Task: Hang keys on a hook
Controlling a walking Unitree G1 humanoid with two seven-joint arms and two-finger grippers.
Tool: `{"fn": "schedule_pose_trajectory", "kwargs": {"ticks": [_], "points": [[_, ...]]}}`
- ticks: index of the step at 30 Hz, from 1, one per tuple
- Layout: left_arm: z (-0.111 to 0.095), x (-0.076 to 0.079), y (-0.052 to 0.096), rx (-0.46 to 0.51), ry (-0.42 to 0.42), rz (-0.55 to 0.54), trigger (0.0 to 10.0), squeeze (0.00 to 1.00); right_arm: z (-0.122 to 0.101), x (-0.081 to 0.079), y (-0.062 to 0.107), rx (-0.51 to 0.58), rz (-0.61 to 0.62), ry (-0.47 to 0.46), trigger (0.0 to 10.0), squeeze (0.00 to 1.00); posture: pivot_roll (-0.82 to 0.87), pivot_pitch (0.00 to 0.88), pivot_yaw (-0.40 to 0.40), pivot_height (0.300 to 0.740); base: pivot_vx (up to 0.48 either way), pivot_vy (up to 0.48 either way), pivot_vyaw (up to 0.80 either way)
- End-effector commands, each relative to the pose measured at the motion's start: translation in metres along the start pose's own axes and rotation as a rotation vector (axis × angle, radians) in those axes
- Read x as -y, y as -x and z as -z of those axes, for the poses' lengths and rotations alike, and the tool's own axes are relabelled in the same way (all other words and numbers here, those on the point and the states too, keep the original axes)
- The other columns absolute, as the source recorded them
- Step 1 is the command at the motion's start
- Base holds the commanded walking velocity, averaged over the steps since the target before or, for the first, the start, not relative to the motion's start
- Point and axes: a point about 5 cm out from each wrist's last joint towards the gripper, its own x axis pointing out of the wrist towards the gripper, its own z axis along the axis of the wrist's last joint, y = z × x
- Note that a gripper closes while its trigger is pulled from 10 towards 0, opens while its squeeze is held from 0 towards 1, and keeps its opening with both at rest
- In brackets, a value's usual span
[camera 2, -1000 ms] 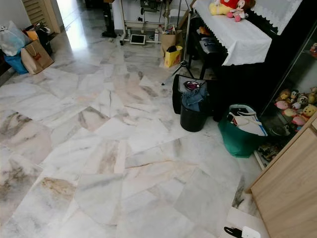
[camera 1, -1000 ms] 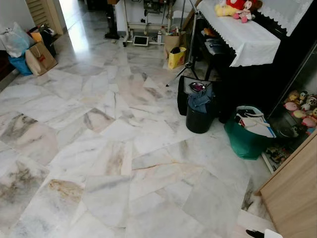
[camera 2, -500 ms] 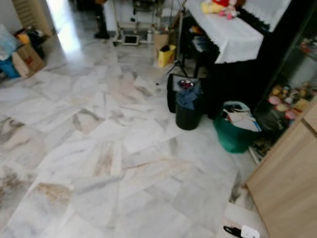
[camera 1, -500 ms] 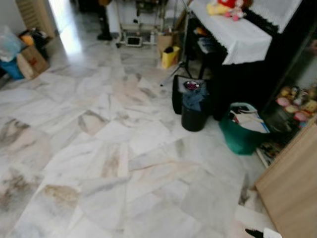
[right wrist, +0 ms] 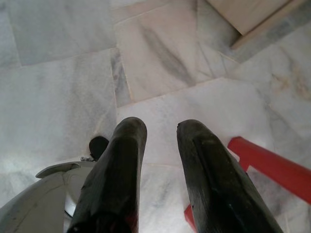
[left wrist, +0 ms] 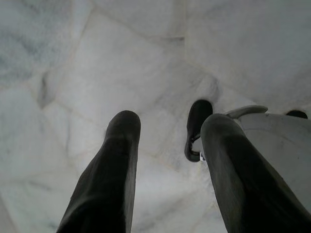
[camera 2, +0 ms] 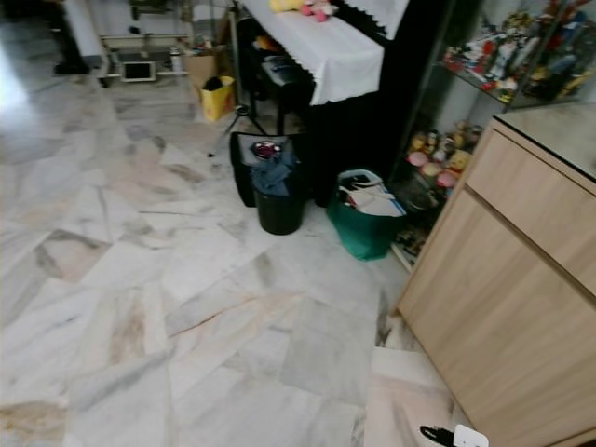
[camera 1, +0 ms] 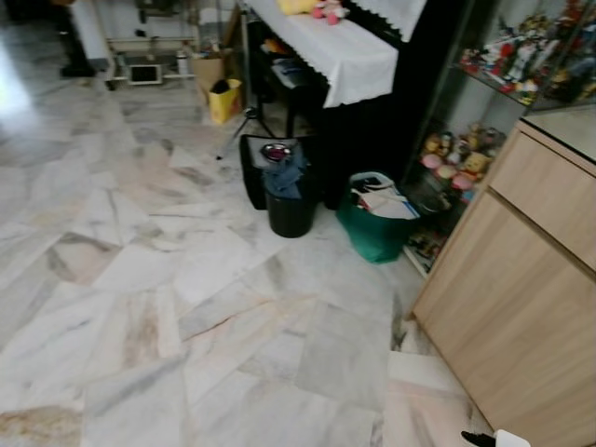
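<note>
No keys and no hook can be made out in these views. My left gripper (left wrist: 170, 121) hangs over the white marble floor, open, with nothing between its black fingers (left wrist: 116, 160). A white part of my own body (left wrist: 277, 145) lies beside it. My right gripper (right wrist: 163, 127) also points down at the floor, its fingers (right wrist: 121, 165) a little apart with bare tile showing in the gap. A red strip (right wrist: 272, 167) runs behind one of its fingers; I cannot tell what it is.
A light wooden cabinet (camera 1: 521, 307) stands close on the right. Ahead are a green bag (camera 1: 372, 228), a black bin stuffed with cloth (camera 1: 289, 200), a black piano under a white cloth (camera 1: 335, 51) and a shelf of toys (camera 1: 456, 154). Open marble floor (camera 1: 140, 279) spreads to the left.
The head camera has swung to the right: the cabinet and toy shelf have come further into view, and the bags at the far left have left the picture.
</note>
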Motion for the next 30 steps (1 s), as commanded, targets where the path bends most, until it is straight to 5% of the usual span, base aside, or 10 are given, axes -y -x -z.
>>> {"fn": "schedule_pose_trajectory", "kwargs": {"ticks": [1, 20, 30], "points": [[0.003, 0.003, 0.0, -0.009, 0.015, 0.002, 10.0, 0.0, -0.001, 0.004, 0.001, -0.003, 0.008, 0.007, 10.0, 0.0, 0.07, 0.0, -0.06, 0.74, 0.0, 0.0, -0.78], [-0.009, -0.002, -0.002, 0.006, 0.076, -0.007, 10.0, 0.0, -0.003, 0.002, 0.0, 0.004, 0.001, -0.004, 10.0, 0.0, 0.07, 0.0, -0.063, 0.74, 0.0, 0.025, -0.78], [-0.004, 0.004, -0.001, -0.001, 0.044, 0.006, 10.0, 0.0, 0.005, 0.001, 0.001, -0.007, 0.008, -0.016, 10.0, 0.0, 0.06, 0.0, -0.066, 0.74, 0.0, 0.13, -0.78]]}}
